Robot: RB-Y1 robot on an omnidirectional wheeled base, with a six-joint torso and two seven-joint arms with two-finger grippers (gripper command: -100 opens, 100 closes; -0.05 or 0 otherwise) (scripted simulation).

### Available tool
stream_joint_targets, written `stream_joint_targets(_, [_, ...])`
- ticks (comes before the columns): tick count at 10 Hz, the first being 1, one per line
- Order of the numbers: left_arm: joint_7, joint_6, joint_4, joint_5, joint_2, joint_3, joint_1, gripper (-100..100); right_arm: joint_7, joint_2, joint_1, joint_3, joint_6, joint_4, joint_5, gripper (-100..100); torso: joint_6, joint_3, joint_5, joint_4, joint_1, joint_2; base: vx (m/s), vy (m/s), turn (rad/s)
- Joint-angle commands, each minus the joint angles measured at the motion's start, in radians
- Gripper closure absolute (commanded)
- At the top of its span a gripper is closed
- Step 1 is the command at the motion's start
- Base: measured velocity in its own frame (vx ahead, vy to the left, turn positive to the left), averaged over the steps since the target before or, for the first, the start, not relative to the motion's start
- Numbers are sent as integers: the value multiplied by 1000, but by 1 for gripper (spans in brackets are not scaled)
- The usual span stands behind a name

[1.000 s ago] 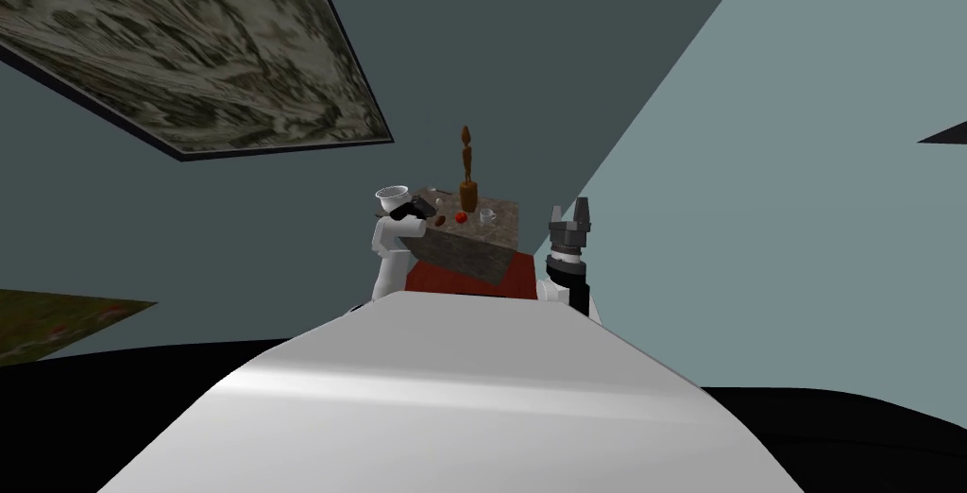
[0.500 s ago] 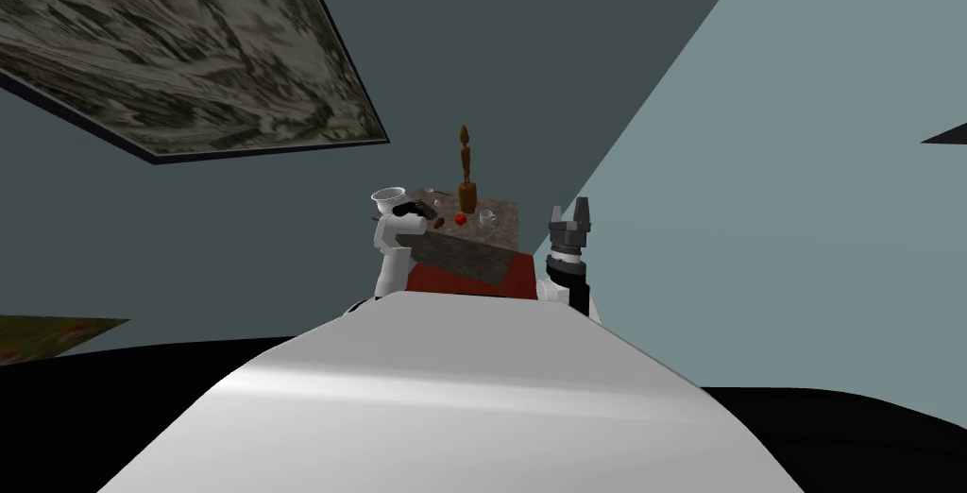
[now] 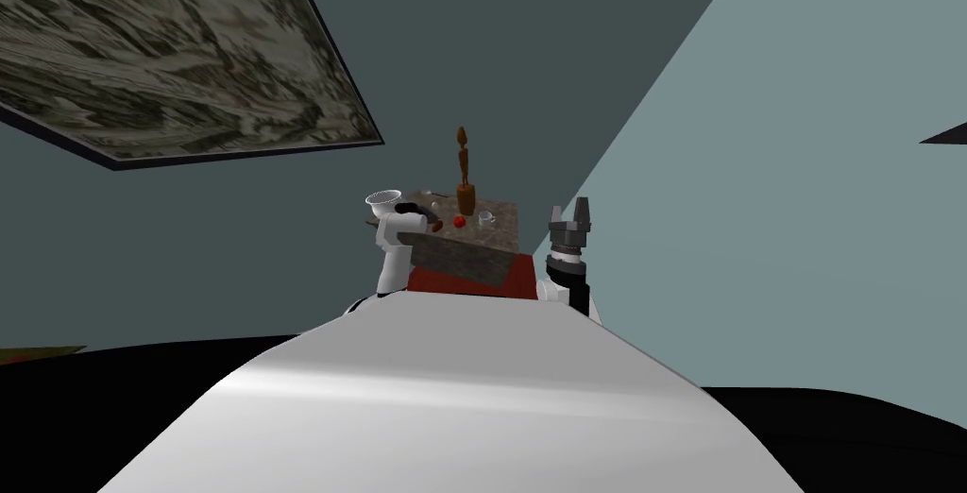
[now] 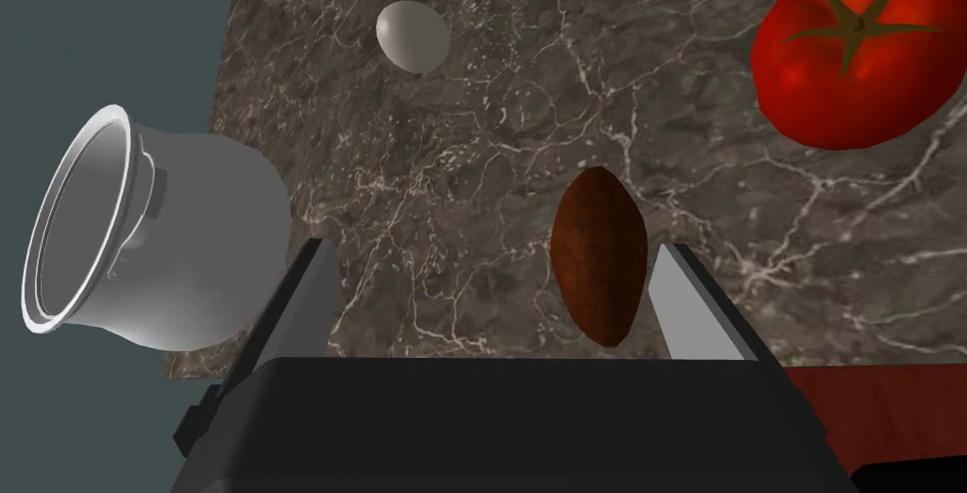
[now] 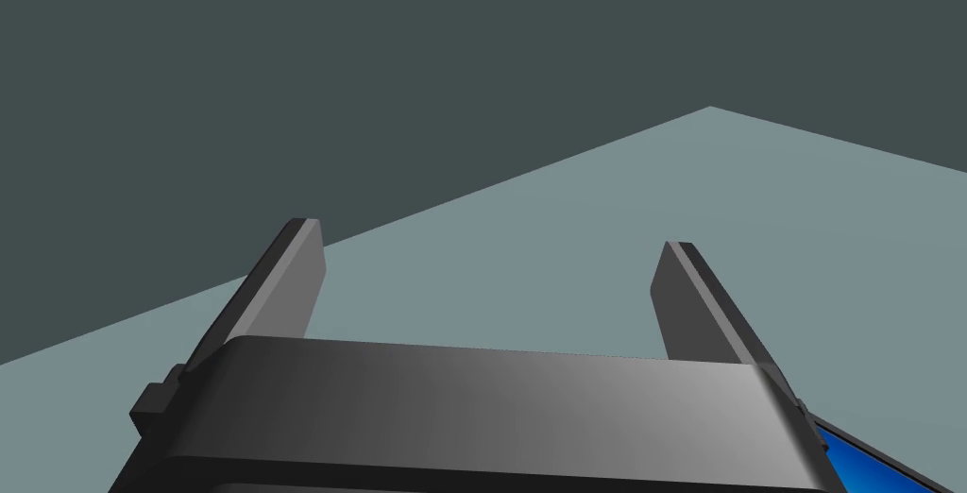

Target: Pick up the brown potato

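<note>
Left gripper (image 4: 493, 249): jaws wide open, holding nothing, either side of the brown potato (image 4: 599, 265) on the marbled surface (image 4: 491, 100). Potato sits close to one jaw, probably not touching. Tomato (image 4: 855, 48) near it, white pot (image 4: 161, 242) by the other jaw. Right gripper (image 5: 491, 237): jaws open, empty.

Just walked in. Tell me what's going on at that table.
The left gripper is open and down at the dark marble table, with the brown potato lying between its fingers, close beside one of them, not yet gripped. A red tomato and a white pot sit nearby. The right gripper is open beside the table, holding nothing.
</note>
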Motion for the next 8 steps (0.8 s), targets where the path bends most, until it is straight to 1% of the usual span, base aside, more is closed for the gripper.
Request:
stream_joint_targets(1, [13,46,6,0,-3,1,-8,-100,0,0,0,0,0,0,0,0,0,0,0,0,0,0,50,46,-32])
stream_joint_targets(2, [32,76,22,7,-6,7,-16,-100,0,0,0,0,0,0,0,0,0,0,0,0,0,1,60,53,-53])
stream_joint_targets(3, [32,97,22,7,-6,7,-16,-100,0,0,0,0,0,0,0,0,0,0,0,0,1,0,51,49,-36])
stream_joint_targets(4, [49,129,38,14,-10,11,-23,-100,0,0,0,0,0,0,0,0,0,0,0,0,0,1,57,52,-66])
stream_joint_targets(5, [49,145,38,14,-10,11,-23,-100,0,0,0,0,0,0,0,0,0,0,0,0,0,0,50,48,-33])
stream_joint_targets(6, [63,181,53,22,-14,16,-26,-100,0,0,0,0,0,0,0,0,0,0,0,0,0,1,61,42,-50])
stream_joint_targets(7, [63,190,53,22,-14,16,-26,-100,0,0,0,0,0,0,0,0,0,0,0,0,0,0,52,45,-34])
stream_joint_targets(8, [76,223,69,30,-18,19,-28,-100,0,0,0,0,0,0,0,0,0,0,0,0,0,1,64,52,-50])
